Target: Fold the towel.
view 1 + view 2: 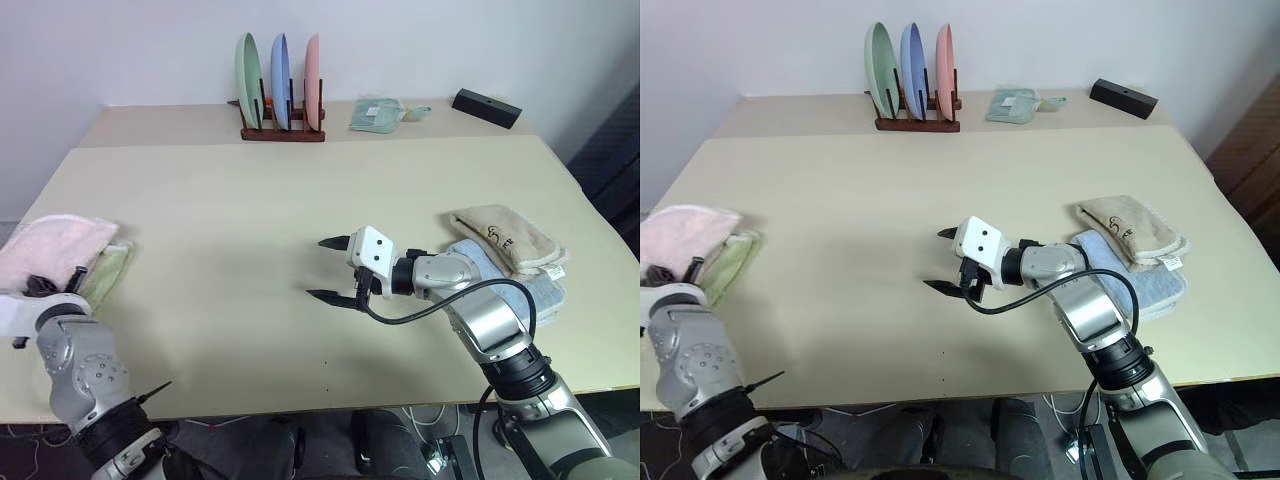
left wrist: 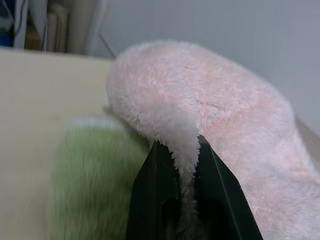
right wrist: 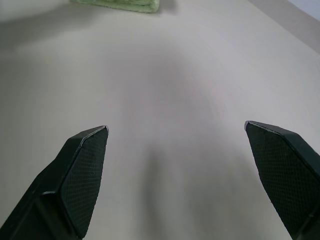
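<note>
At the far left edge of the frame, the pink towel lies folded on the green towel, its edge pinched by the left gripper. Mid-frame, the right gripper hangs wide open over the bare table.

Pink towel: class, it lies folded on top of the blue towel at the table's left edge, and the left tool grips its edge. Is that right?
Not quite. The pink towel lies on a light green towel, not a blue one, as the left wrist view shows. It is at the table's left edge, and the left tool does grip its edge.
</note>
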